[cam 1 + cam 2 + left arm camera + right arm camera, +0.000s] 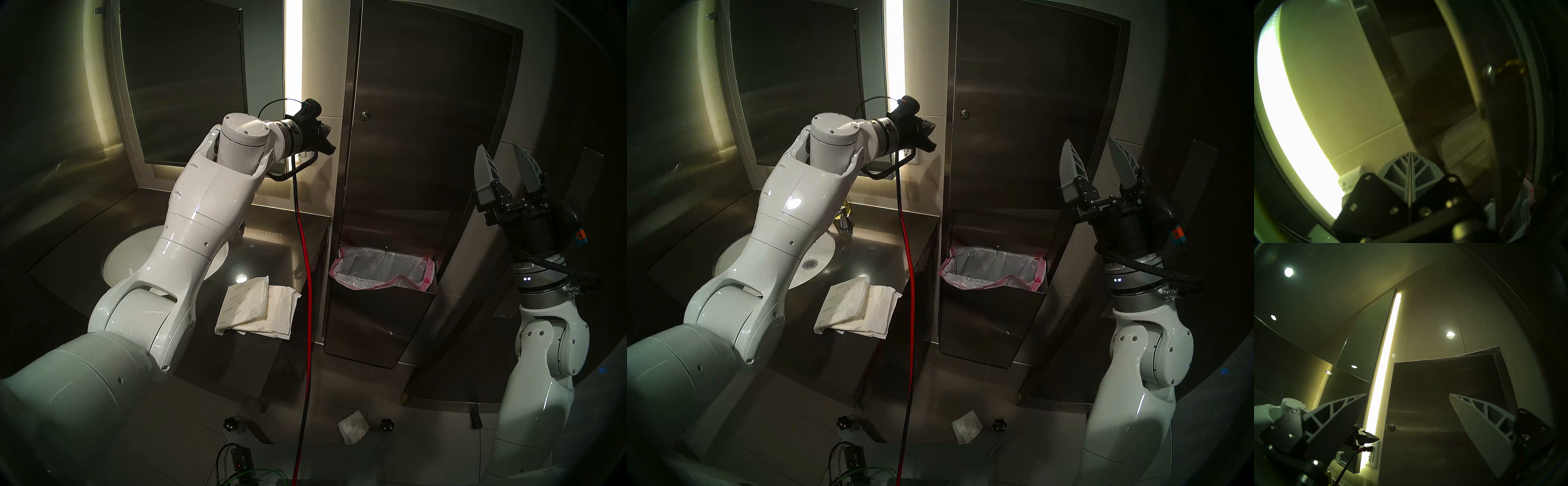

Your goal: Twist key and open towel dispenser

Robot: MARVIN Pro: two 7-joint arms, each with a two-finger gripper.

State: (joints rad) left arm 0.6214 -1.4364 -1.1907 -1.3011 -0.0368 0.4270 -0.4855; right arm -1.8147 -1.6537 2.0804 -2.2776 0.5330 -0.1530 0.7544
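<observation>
- The towel dispenser (424, 129) is a tall brushed-steel wall cabinet; all places here are given relative to it.
- Its long door appears slightly ajar: the left wrist view looks past the door's edge to stacked white towels (1463, 147) inside.
- The key (365, 116), tiny and brass-coloured, sits in a small round lock near the door's left edge, about halfway up.
- The left hand (330, 147) hangs just left of the door's edge, a little below the key, its fingers pressed flat together and holding nothing.
- The right hand (505, 166) waits well to the dispenser's right, fingers spread wide and empty, pointing upward.
- A waste bin (380, 271) with a pink-edged liner sits directly beneath the door.
- Folded paper towels (258, 309) lie on the tabletop to the dispenser's lower left.
- Handling judgement: the key is rigid but very small and easy to slip off; pinch its ring head with the fingertips. The door looks stiff, smooth and slippery; its free left edge is likely the best place to hook and pull.
</observation>
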